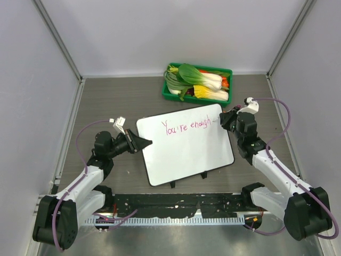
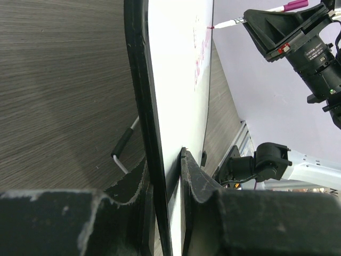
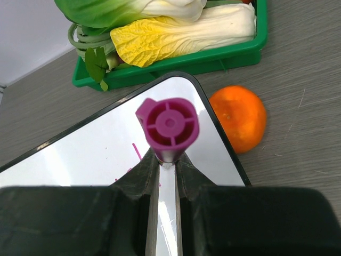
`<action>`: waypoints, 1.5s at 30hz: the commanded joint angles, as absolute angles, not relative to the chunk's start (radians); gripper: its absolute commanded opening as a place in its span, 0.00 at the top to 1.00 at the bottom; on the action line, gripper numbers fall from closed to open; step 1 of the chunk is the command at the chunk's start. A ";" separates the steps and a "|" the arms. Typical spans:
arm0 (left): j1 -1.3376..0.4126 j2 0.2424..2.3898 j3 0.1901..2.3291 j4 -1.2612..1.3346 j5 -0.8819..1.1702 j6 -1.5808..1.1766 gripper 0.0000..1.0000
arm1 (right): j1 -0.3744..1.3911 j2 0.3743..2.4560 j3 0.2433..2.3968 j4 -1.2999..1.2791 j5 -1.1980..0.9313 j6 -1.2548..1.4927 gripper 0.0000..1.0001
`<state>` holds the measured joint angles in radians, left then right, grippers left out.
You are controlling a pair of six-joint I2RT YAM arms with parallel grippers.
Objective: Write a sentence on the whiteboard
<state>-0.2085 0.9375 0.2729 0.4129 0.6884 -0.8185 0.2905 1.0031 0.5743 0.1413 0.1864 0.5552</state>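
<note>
The whiteboard (image 1: 186, 154) lies mid-table, its left edge pinched by the left gripper (image 1: 144, 142); the pink sentence (image 1: 186, 126) seems to read "You're enough". The right gripper (image 3: 166, 162) clamps a magenta-capped marker (image 3: 168, 124); its wrist view shows an orange (image 3: 238, 117) beside the board's corner.

From above, the right gripper (image 1: 224, 119) overlaps the right edge of the whiteboard (image 1: 186, 154) near its far corner. The sentence (image 1: 186, 127) runs up to the gripper, and its last stroke cannot be read. The orange (image 3: 238, 117) shows clearly only in the right wrist view; from above the gripper hides most of it. In that wrist view the marker (image 3: 168, 125) is seen end-on, its tip hidden behind its own purple cap, and the green tray (image 3: 224, 56) is cut by the top edge. In the left wrist view the whiteboard stands edge-on, its pink writing squashed and blurred beyond reading. From above, the red and orange bits (image 1: 225, 82) behind the greens (image 1: 192, 74) are too small to name.
</note>
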 commanded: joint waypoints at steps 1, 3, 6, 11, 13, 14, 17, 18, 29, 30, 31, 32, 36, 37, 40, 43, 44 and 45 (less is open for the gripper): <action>-0.207 0.954 0.262 0.299 0.551 -0.611 1.00 | 0.285 1.022 0.597 0.196 0.199 0.551 0.99; -0.206 0.953 0.264 0.299 0.551 -0.609 1.00 | 0.285 1.022 0.597 0.189 0.189 0.551 0.99; -0.206 0.954 0.264 0.299 0.551 -0.609 1.00 | 0.287 1.014 0.594 0.170 0.176 0.543 0.99; -0.207 0.954 0.262 0.299 0.552 -0.609 1.00 | 0.285 0.982 0.586 0.127 0.160 0.534 0.99; -0.207 0.953 0.264 0.299 0.552 -0.609 1.00 | 0.285 0.971 0.583 0.107 0.153 0.531 0.99; -0.206 0.954 0.264 0.301 0.551 -0.609 1.00 | 0.284 0.969 0.581 0.103 0.152 0.528 0.99; -0.206 0.953 0.264 0.299 0.551 -0.609 1.00 | 0.285 0.960 0.575 0.083 0.129 0.517 0.99; -0.206 0.953 0.262 0.299 0.549 -0.609 1.00 | 0.285 0.960 0.574 0.080 0.118 0.514 0.99; -0.209 0.948 0.262 0.298 0.546 -0.609 1.00 | 0.285 0.753 0.630 0.015 0.018 0.566 0.99; -0.209 0.948 0.262 0.298 0.548 -0.609 1.00 | 0.285 0.732 0.644 0.006 0.017 0.568 0.99; -0.207 0.948 0.262 0.298 0.546 -0.609 1.00 | 0.285 0.726 0.652 0.006 0.014 0.572 0.99; -0.207 0.948 0.262 0.298 0.545 -0.609 1.00 | 0.287 0.718 0.664 0.006 0.015 0.574 0.99; -0.207 0.948 0.262 0.298 0.546 -0.609 1.00 | 0.285 0.709 0.672 -0.028 0.015 0.575 0.99; -0.209 0.948 0.262 0.298 0.546 -0.609 1.00 | 0.285 0.710 0.669 -0.028 -0.023 0.572 0.99; -0.207 0.950 0.262 0.299 0.546 -0.609 1.00 | 0.285 0.706 0.652 -0.028 -0.035 0.569 0.99; -0.207 0.953 0.262 0.301 0.543 -0.611 1.00 | 0.285 0.703 0.629 -0.028 -0.041 0.566 0.99; -0.207 0.953 0.262 0.301 0.545 -0.612 1.00 | 0.285 0.701 0.621 -0.028 -0.044 0.565 0.99; -0.209 0.954 0.262 0.302 0.546 -0.611 1.00 | 0.285 0.701 0.614 -0.026 -0.052 0.566 0.99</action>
<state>-0.2096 0.9348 0.2729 0.4099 0.6853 -0.8185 0.2901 0.7132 0.6327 -0.0422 -0.0196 0.5598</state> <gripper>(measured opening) 0.203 0.172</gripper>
